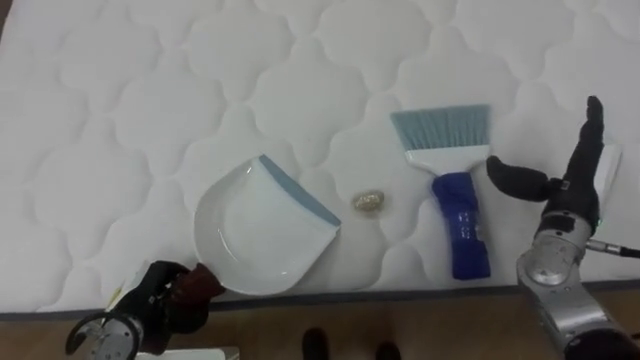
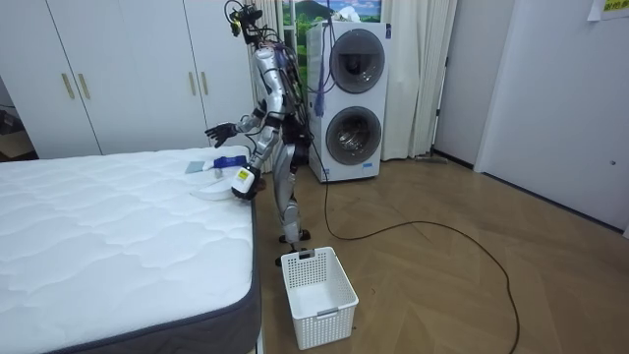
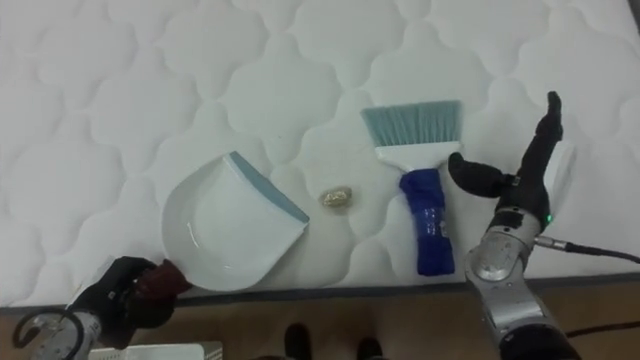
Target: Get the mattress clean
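Bed (image 1: 120, 80) | pale scrap (image 1: 369, 201) near 6 o'clock edge; dustpan (image 1: 255, 235) at its 9, brush (image 1: 455, 190) at its 3 | left hand (image 1: 165, 295) fingers curled on dustpan | right hand (image 1: 560, 190) fingers spread, empty | we judge brush light, rigid: grip blue handle (image 1: 462, 235)

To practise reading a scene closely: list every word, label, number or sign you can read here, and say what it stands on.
Brush handle: pale marks, too blurred to read.
Yellow sheet, top right of the room view: too small to read.
Dustpan, mattress: no print seen.
Nothing reads clearly enough to quote.
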